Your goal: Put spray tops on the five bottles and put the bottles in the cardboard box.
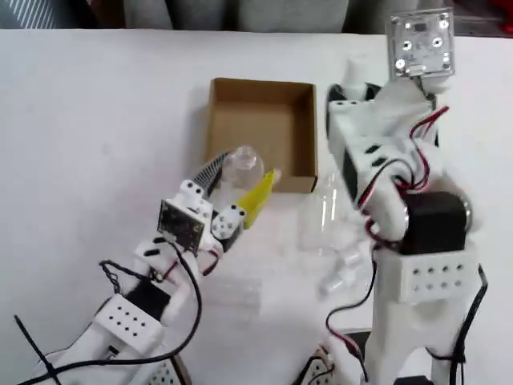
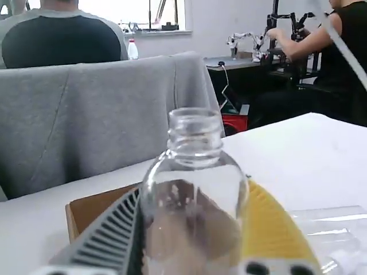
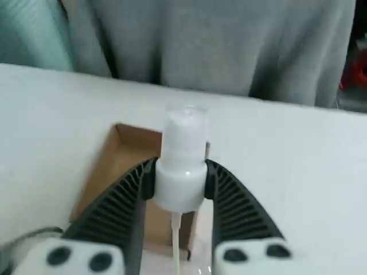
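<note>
Left wrist view shows the left gripper (image 2: 194,201) pinching a clear, uncapped bottle (image 2: 195,143) with a threaded open neck, upright at the cardboard box's (image 2: 86,209) near edge. The right gripper (image 3: 180,172) is clamped on a white spray top (image 3: 182,146), its thin tube hanging down.

No legible text from my end: nothing I can read on the bottle (image 2: 194,189), the cardboard box (image 1: 264,128) or the spray top (image 3: 182,166).
</note>
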Available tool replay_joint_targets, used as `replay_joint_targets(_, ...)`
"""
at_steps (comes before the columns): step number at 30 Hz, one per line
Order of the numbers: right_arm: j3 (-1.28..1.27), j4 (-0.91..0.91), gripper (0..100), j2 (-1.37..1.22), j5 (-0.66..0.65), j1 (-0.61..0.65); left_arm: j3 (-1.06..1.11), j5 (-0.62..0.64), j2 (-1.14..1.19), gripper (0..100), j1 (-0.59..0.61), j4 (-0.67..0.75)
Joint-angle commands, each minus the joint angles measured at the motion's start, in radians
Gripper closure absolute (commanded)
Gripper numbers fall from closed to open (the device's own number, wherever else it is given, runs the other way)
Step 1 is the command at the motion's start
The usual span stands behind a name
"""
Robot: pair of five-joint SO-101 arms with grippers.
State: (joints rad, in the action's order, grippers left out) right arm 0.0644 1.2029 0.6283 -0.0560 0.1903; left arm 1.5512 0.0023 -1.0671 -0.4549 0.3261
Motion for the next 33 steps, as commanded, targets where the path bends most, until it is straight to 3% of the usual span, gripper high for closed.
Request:
replay_joint_targets(1,-0.031,-0.225,98.2,0.104,0.009,0.114,-0.008,-0.005,-0.028,98,-0.021,0.025)
replay_joint_targets(6,-0.199,-0.479,98.2,0.213,0.002,0.262,-0.012,-0.005,-0.028,98,-0.059,-0.057)
replay_joint_targets(14,-0.525,-0.901,98.2,0.283,0.0,0.314,-0.011,-0.008,-0.03,98,-0.054,-0.063)
replay_joint_targets(23,-0.54,-0.903,98.3,0.318,-0.002,0.308,-0.009,-0.009,-0.028,98,-0.053,-0.064)
replay_joint_targets(33,-0.546,-0.771,98.3,0.397,-0.002,0.306,-0.008,-0.008,-0.028,98,-0.053,-0.064)
